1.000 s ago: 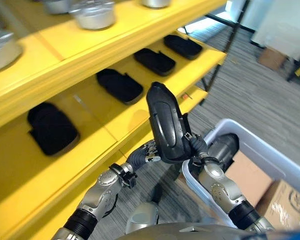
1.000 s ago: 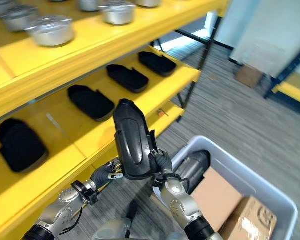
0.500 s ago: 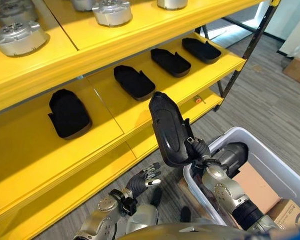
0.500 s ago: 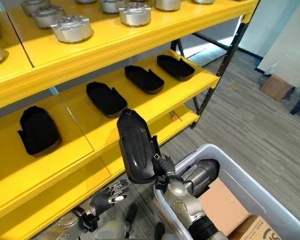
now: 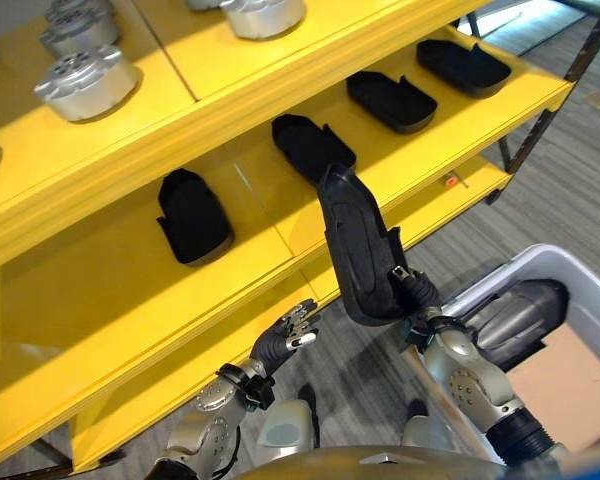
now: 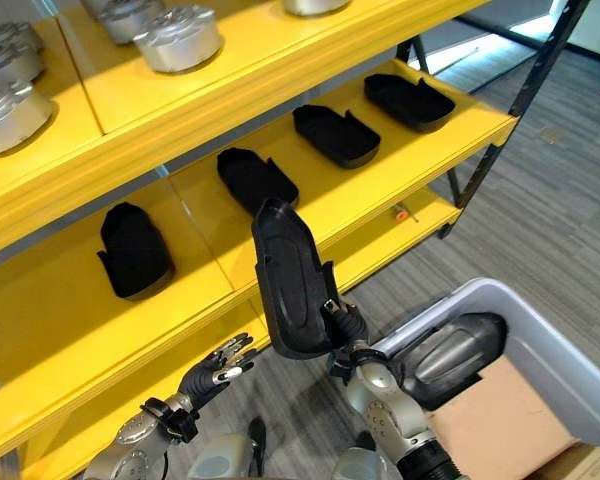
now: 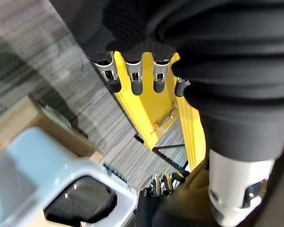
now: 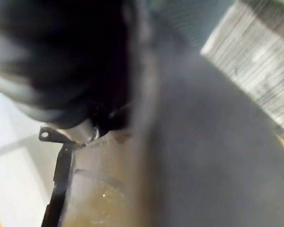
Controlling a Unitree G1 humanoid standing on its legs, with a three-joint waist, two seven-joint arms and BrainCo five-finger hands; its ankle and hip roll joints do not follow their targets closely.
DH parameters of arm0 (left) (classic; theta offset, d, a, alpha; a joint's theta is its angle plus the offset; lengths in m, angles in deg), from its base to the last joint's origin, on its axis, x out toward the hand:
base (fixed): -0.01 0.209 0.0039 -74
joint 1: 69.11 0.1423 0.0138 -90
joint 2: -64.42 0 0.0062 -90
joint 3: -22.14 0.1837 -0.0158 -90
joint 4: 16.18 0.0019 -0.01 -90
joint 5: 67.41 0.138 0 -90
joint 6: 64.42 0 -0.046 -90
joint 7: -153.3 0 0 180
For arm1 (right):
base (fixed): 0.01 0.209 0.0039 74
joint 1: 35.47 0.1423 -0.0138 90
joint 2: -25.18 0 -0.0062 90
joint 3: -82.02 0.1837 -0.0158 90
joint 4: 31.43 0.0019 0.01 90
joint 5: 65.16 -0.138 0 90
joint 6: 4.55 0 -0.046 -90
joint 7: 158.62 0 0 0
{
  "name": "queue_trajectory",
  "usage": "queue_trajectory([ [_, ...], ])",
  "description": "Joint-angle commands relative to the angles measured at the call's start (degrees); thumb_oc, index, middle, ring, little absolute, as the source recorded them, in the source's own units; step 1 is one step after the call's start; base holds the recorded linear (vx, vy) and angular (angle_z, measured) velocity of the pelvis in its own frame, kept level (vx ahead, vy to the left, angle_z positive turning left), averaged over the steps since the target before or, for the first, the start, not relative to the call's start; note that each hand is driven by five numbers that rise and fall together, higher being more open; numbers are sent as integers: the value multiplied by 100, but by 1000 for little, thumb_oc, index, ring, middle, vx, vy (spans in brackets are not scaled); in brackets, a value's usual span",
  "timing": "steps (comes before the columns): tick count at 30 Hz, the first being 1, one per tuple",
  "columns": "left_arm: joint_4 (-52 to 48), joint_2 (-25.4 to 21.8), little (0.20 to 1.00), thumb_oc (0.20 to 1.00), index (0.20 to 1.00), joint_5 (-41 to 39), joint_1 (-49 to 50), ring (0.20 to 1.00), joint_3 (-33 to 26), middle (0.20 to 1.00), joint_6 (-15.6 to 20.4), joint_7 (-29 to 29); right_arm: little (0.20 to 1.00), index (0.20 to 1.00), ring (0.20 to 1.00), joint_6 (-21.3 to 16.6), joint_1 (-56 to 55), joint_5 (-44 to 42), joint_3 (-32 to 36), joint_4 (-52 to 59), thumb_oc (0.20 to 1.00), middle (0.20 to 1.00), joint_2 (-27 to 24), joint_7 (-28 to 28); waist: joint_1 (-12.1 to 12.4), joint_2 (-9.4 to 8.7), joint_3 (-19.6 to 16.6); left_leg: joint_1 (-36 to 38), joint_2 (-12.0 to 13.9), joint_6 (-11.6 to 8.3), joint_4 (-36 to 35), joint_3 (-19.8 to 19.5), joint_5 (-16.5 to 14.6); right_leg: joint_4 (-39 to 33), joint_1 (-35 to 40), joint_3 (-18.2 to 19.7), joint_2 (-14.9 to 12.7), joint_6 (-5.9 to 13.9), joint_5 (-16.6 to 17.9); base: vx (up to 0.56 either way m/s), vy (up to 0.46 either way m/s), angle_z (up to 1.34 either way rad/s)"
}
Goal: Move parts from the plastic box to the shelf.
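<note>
While the long yellow metal shelf (image 5: 100, 300) fills the space ahead, its middle board carries four black moulded plastic shells (image 5: 193, 216) in a row, each apart from the next, and the board above holds round silver metal castings (image 5: 86, 84). Low on the robot's right stands the pale grey plastic box (image 6: 540, 330) on brown cardboard above the striped grey carpet, with a dark rounded part (image 6: 450, 355) and a brown cardboard carton (image 6: 500, 420) inside it. Above the box's near corner, the right hand (image 5: 420, 300) is clamped on the lower end of a long black plastic shell part (image 5: 358, 245), held upright in front of the shelf's edge. The left hand (image 5: 285, 338) hangs low below the shelf, fingers loosely spread and holding nothing.
</note>
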Motion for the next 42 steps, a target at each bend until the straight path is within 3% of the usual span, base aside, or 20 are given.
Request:
queue_trajectory([
  [1, -469, -148, 1000, 1000, 1000, -199, 41, 1000, -226, 1000, 375, 39, 200, 200, 200, 16, 342, 59, -1, 334, 200, 200, 190, 177, 136, -280, -104, 243, -133, 86, 16, 1, -51, 58, -150, 296, 299, -81, 96, -172, 516, 39],
  [4, -576, -286, 1000, 1000, 1000, 143, 7, 1000, -246, 1000, 509, -538, 200, 200, 200, -84, 250, -196, 101, 270, 200, 200, 230, 155, 144, -327, -121, 383, -297, 189, -88, 3, -253, -21, -28, 287, 168, 80, 197, -121, 367, 33],
  [9, -700, -402, 1000, 1000, 1000, 63, 92, 1000, -548, 1000, 344, -635, 200, 200, 200, 114, -23, -148, 309, 397, 200, 200, 383, 199, 251, -420, -143, 557, -525, 448, -342, -151, -363, -92, -66, 211, -91, 378, 447, -123, 393, 29],
  [13, -757, -497, 1000, 1000, 1000, 250, 186, 1000, -647, 1000, 288, -342, 200, 200, 200, -101, -127, 43, 445, 209, 200, 200, 449, 472, 513, -552, -137, 491, -704, 576, -307, -225, -456, -480, -18, -105, -538, 586, 980, -153, 388, 39],
  [15, -746, -525, 1000, 1000, 1000, 84, 222, 1000, -690, 1000, 125, -475, 200, 200, 200, -237, -140, 112, 509, 158, 200, 200, 491, 519, 648, -594, -174, 477, -821, 634, -369, -295, -505, -659, -58, -234, -781, 675, 1298, -116, 393, 49],
  [18, -716, -457, 1000, 1000, 1000, -9, 277, 1000, -750, 1000, 6, -437, 200, 200, 200, -359, -42, 60, 476, 59, 200, 200, 660, 497, 895, -661, -208, 521, -877, 692, -479, -257, -576, -423, -339, -550, -1000, 757, 1615, -119, 315, 20],
  [21, -716, -419, 1000, 1000, 1000, 150, 350, 1000, -698, 1000, -1, -346, 200, 200, 200, -344, -24, 63, 446, 65, 200, 200, 733, 490, 906, -625, -267, 493, -874, 731, -623, -379, -455, -205, -296, -466, -692, 676, 1216, -57, 173, 7],
  [22, -696, -374, 1000, 1000, 1000, 161, 395, 1000, -640, 1000, 1, -343, 200, 200, 200, -311, -54, 168, 281, 131, 200, 200, 775, 481, 863, -619, -311, 551, -867, 746, -892, -445, -266, 30, -317, -373, -261, 608, 966, -39, 146, 43],
  [23, -696, -364, 1000, 1000, 1000, 155, 397, 1000, -608, 1000, 15, -375, 200, 200, 200, -307, -59, 190, 240, 146, 200, 200, 777, 480, 852, -629, -317, 570, -865, 752, -964, -449, -225, 91, -329, -352, -151, 596, 923, -47, 167, 41],
  [24, -672, -327, 1000, 1000, 1000, 93, 380, 1000, -525, 1000, 42, -462, 200, 200, 200, -304, -50, 236, 153, 193, 200, 200, 757, 458, 811, -669, -339, 558, -875, 778, -1078, -517, -146, 222, -326, -223, 211, 526, 699, -9, 57, 37],
  [26, -692, -275, 1000, 1000, 1000, 57, 336, 1000, -421, 1000, -68, -558, 200, 200, 200, -348, -45, 220, 107, 214, 200, 200, 712, 374, 735, -739, -353, 507, -958, 789, -1078, -644, -118, 258, -287, 5, 595, 390, 536, 22, 26, 29],
  [29, -736, -167, 1000, 1000, 1000, 123, 197, 1000, -230, 1000, -263, -835, 200, 200, 200, -424, 37, 151, 89, 224, 200, 200, 639, 234, 573, -838, -354, 454, -1085, 748, -1078, -796, 0, 68, -158, 487, 1277, 43, 235, 30, -29, 44],
  [31, -779, -119, 1000, 1000, 1000, 147, 136, 1000, -162, 1000, -332, -902, 200, 200, 200, -504, 114, 123, 99, 242, 200, 200, 573, 217, 517, -877, -317, 397, -1151, 763, -1078, -872, 36, -213, -92, 760, 1360, -28, 248, -17, -82, 69],
  [36, -561, 49, 1000, 1000, 1000, 238, 177, 1000, -243, 1000, -253, -1079, 200, 200, 200, -368, 73, 256, 139, 519, 200, 200, 518, 302, 481, -866, -285, 446, -1160, 767, -1078, -721, 13, -558, 98, 699, 1245, -13, 389, 16, -122, 15],
  [39, -528, 31, 1000, 1000, 1000, 418, 189, 1000, -280, 1000, -299, -979, 200, 200, 200, -429, -79, 426, 92, 721, 200, 200, 479, 310, 344, -785, -274, 533, -1150, 808, -918, -270, -115, -502, 90, 555, 1166, -25, 362, -10, -61, 36],
  [40, -476, -35, 1000, 1000, 1000, 559, 144, 1000, -242, 1000, -261, -1061, 200, 200, 200, -516, -157, 430, 37, 791, 200, 200, 419, 247, 208, -765, -234, 472, -1071, 768, -590, 73, -236, -444, 64, 484, 1090, -59, 341, -58, -13, 66],
  [42, -507, -75, 1000, 1000, 1000, 679, 80, 1000, -232, 1000, -286, -1109, 200, 200, 200, -573, -193, 470, 31, 790, 200, 200, 376, 244, 150, -760, -197, 423, -1029, 744, -372, 118, -297, -391, 64, 465, 1041, -80, 332, -56, 23, 42],
])
